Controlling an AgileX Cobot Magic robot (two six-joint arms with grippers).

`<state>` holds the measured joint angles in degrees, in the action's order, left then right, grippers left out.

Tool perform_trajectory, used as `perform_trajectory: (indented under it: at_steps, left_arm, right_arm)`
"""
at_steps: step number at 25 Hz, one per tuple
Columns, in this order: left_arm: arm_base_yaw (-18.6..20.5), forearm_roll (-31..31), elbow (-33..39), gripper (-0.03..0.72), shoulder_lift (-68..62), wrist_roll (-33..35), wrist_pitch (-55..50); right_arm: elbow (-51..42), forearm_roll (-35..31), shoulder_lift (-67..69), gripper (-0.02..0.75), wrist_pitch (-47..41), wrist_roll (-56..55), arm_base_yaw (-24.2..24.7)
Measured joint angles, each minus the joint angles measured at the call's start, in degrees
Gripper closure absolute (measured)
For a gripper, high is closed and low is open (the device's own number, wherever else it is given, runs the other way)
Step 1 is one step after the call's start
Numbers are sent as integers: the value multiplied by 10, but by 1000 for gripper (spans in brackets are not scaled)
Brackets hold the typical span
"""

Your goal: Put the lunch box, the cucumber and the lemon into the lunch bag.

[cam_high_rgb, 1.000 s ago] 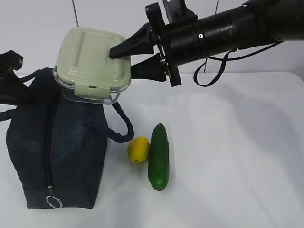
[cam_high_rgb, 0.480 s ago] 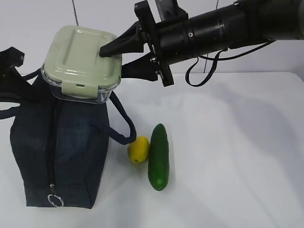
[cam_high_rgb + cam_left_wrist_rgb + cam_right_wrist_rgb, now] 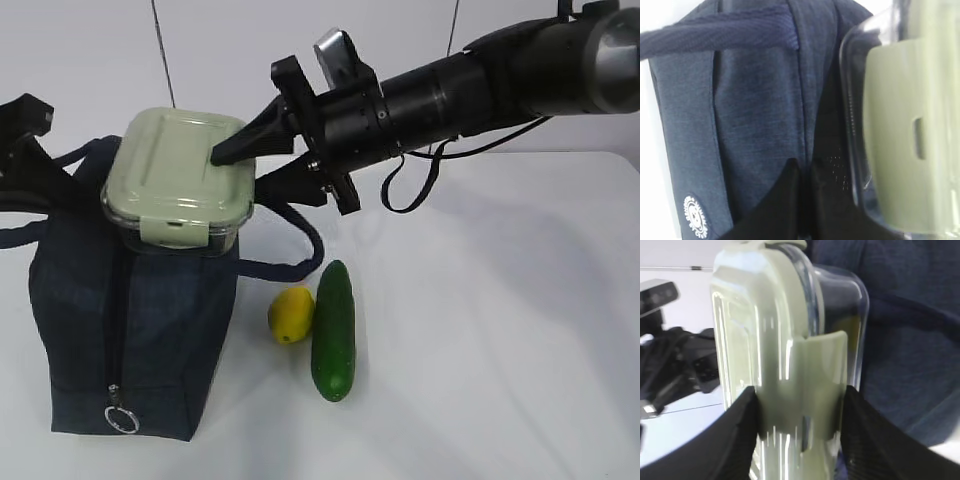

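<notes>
While reaching leftward, right hand (image 3: 250,170) clamps lunch box (image 3: 178,175) atop lunch bag (image 3: 130,330), left hand (image 3: 802,200) pinched closed.

**Robot body: visible parts**

Right arm (image 3: 470,85): glossy black cylinder, ribbed rings showing, a loose black cable (image 3: 415,175) looping beneath. Right gripper (image 3: 235,170): matte black tapering fingers (image 3: 245,145), flat mounting plate behind. Left gripper (image 3: 802,200): black fingers tapering to narrow tips.

Slanted exterior, perhaps close wrist views
</notes>
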<state>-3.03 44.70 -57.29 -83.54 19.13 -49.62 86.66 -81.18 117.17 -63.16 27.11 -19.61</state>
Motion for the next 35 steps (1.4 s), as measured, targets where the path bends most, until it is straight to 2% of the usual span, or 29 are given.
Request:
perform_trajectory:
  at_steps: [6, 15, 25, 35]
  left_arm:
    - [0, 21, 0, 687, 0, 10, -1]
    - [0, 45, 0, 687, 0, 23, -12]
    - [0, 50, 0, 687, 0, 25, -22]
    - [0, 53, 0, 687, 0, 26, -27]
  right_arm:
    - [0, 66, 0, 390, 20, -20, -2]
    - [0, 120, 1, 390, 48, -45, -11]
    - [20, 124, 34, 390, 72, -47, -69]
    - [42, 123, 46, 390, 98, -45, -77]
